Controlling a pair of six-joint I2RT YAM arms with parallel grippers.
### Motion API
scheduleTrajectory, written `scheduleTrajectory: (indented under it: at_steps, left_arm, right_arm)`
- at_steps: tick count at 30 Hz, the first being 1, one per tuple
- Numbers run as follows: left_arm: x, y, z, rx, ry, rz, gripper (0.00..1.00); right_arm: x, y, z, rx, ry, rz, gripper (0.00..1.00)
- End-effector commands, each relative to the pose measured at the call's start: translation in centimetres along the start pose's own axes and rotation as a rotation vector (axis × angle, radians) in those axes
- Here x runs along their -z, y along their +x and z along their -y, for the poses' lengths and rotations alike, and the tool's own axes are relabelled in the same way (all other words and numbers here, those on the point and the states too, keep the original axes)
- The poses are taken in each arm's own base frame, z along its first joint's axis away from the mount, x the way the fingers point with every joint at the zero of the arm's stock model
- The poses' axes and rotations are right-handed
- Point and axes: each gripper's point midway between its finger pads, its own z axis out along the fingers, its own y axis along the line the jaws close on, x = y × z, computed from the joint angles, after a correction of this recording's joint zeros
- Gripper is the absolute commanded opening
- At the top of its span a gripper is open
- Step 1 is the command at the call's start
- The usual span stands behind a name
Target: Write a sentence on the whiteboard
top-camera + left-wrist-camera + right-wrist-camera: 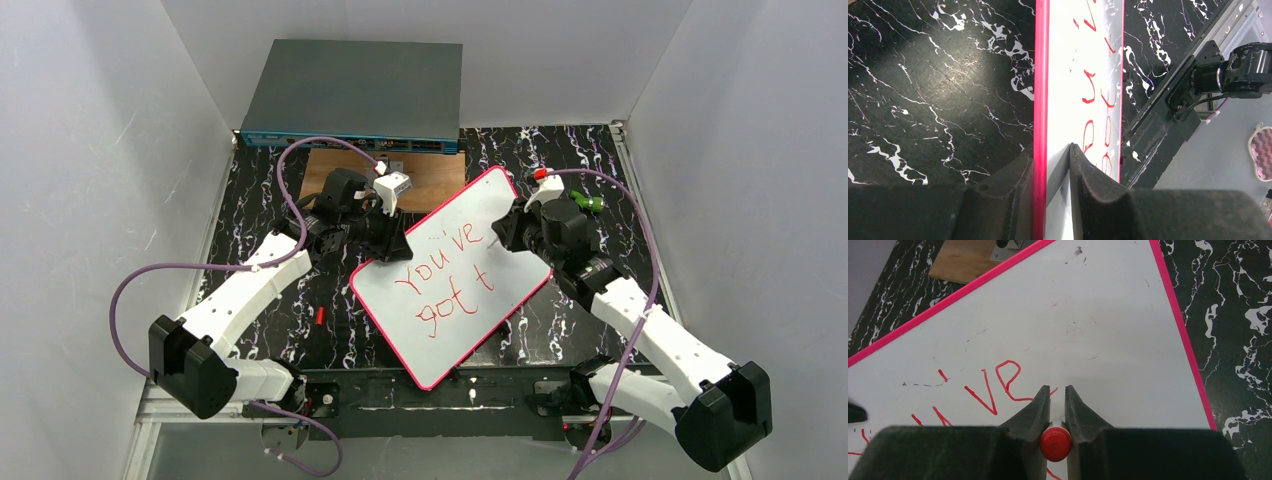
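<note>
The whiteboard (455, 280), white with a pink rim, lies tilted on the black marbled table and carries the red words "You've got". My left gripper (385, 243) is shut on the board's upper left rim; in the left wrist view (1052, 150) one pad sits under the pink edge and one on the white face (1073, 75). My right gripper (510, 235) is shut on a red marker (1056, 444), seen end-on by its red end between the fingers. It stands over the board (1088, 330) just right of the "ve". The marker's tip is hidden.
A grey network switch box (355, 95) stands at the back, with a brown wooden board (430, 170) in front of it. A small red piece (320, 315) lies on the table left of the whiteboard. A green object (594, 203) lies behind my right gripper. White walls enclose the table.
</note>
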Motion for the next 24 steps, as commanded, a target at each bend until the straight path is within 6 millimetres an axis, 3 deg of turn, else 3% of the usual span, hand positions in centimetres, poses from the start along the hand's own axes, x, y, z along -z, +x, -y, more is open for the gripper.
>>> scheduleTrajectory:
  at_steps: [1,13,24]
  left_arm:
    - [1.0,0.4,-2.9,-0.108,-0.157,-0.02,0.0]
    - [1.4,0.8,-2.8,-0.112,-0.162,-0.032,0.0]
    - [1.3,0.8,-2.9,-0.106,-0.162,-0.035,0.0]
  right_arm:
    - [-0.4,-1.4,-0.6,-0.05,-0.029,0.073,0.01]
    - [-0.5,3.1,1.5,-0.081,0.031,0.005,0.01]
    - [0.9,7.0,3.4,-0.086,0.077,-0.058,0.01]
